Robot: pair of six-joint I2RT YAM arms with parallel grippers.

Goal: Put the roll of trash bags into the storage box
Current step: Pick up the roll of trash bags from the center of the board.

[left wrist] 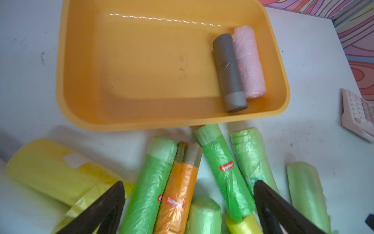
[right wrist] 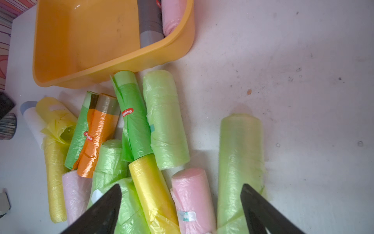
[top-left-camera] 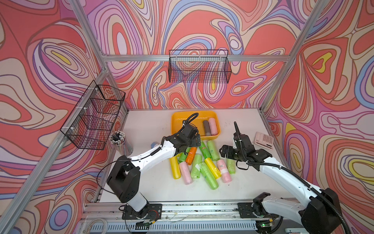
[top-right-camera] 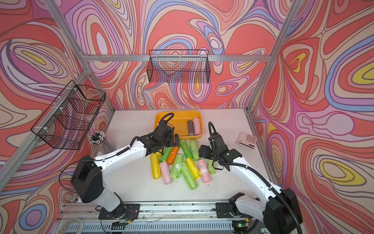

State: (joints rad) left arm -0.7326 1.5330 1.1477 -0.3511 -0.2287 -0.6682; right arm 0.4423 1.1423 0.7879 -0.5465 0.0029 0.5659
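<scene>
The orange-yellow storage box (top-left-camera: 182,123) (left wrist: 141,71) sits at the back middle of the table. A grey roll (left wrist: 228,71) and a pink roll (left wrist: 250,62) lie side by side in it. Several loose rolls of trash bags (top-left-camera: 200,164), green, yellow, pink and one orange (left wrist: 178,186), lie piled in front of the box. My left gripper (top-left-camera: 190,144) (left wrist: 188,183) hangs open over the pile's far end, above the orange and green rolls. Over the pile's right side my right gripper (top-left-camera: 223,154) (right wrist: 181,185) stands open above a pink roll (right wrist: 192,198), gripping nothing.
A pink calculator (top-left-camera: 264,140) lies at the table's right edge. A cup of pens (top-left-camera: 118,139) stands at the left edge. Black wire baskets hang on the back wall (top-left-camera: 199,66) and the left wall (top-left-camera: 93,117).
</scene>
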